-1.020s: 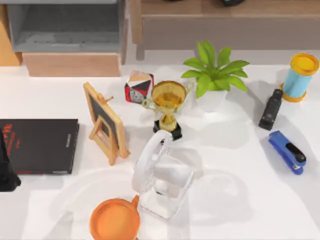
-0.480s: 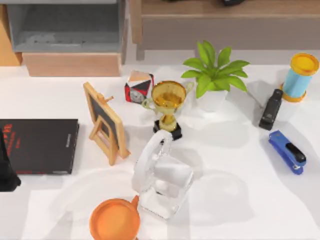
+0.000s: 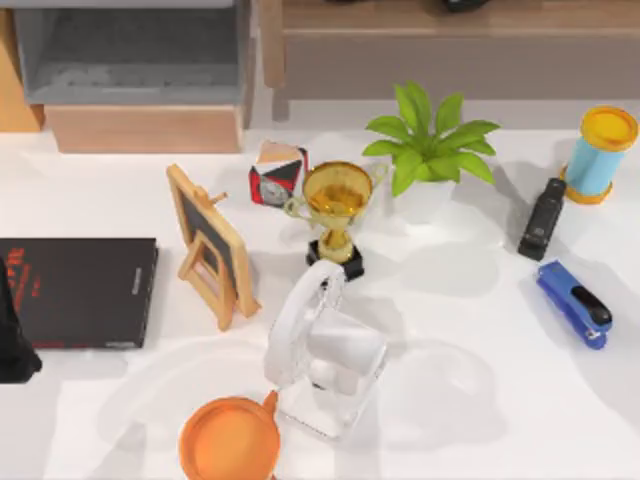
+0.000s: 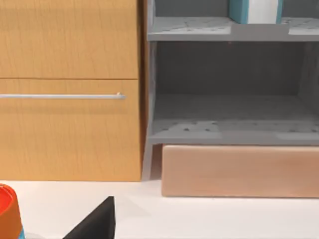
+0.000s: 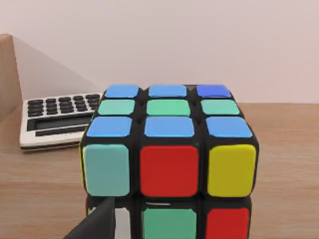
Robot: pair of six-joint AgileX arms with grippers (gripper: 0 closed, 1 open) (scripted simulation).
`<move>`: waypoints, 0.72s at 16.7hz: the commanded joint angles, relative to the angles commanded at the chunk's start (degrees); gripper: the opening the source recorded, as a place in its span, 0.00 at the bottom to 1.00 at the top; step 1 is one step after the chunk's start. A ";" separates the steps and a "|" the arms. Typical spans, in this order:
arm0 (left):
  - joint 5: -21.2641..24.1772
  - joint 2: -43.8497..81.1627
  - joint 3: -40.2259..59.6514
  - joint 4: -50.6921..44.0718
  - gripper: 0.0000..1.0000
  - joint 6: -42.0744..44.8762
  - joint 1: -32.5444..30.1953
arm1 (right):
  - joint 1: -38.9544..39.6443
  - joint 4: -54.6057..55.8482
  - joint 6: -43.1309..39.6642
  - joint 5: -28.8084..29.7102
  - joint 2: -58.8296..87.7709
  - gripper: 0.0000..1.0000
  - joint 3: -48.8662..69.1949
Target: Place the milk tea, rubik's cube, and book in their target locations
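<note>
Rubik's cube (image 5: 169,164) is seen close up from the right wrist, resting on a wooden shelf board with a calculator (image 5: 60,117) just behind it and a plain wall beyond. A dark wedge of the right gripper (image 5: 102,223) overlaps the cube's lower corner, and whether it is clamped on the cube or clear of it cannot be told. Book (image 4: 239,9) is seen upright on the upper grey shelf, next to the wooden cabinet door with the metal handle (image 4: 62,96). It is judged to be already placed. Milk tea (image 3: 600,150) (taken to be the blue cup with the yellow lid) stands at the upper right of the top frame, just beside the black stapler (image 3: 542,218) and above the blue stapler (image 3: 575,303), so that step is judged not yet done. Left gripper (image 3: 14,340) is parked at the left edge of the top frame, against the black book with red print (image 3: 80,290); its grip state cannot be told either. Risks: if contact with the cube is kept during a pull-back, the cube could be dragged off the shelf edge or shoved into the calculator. On the cup approach, the black stapler or the plant (image 3: 428,150) could be clipped, and a tall cup gripped high could be tipped.
</note>
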 joint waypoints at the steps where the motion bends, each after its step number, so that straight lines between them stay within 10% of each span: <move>1: 0.00 0.00 0.00 0.00 1.00 0.00 0.00 | -0.77 0.04 -0.02 -0.84 -3.19 1.00 -3.17; 12: 0.00 0.00 0.00 0.00 1.00 0.00 0.00 | -14.01 -0.80 -0.98 -14.68 -57.28 1.00 -57.53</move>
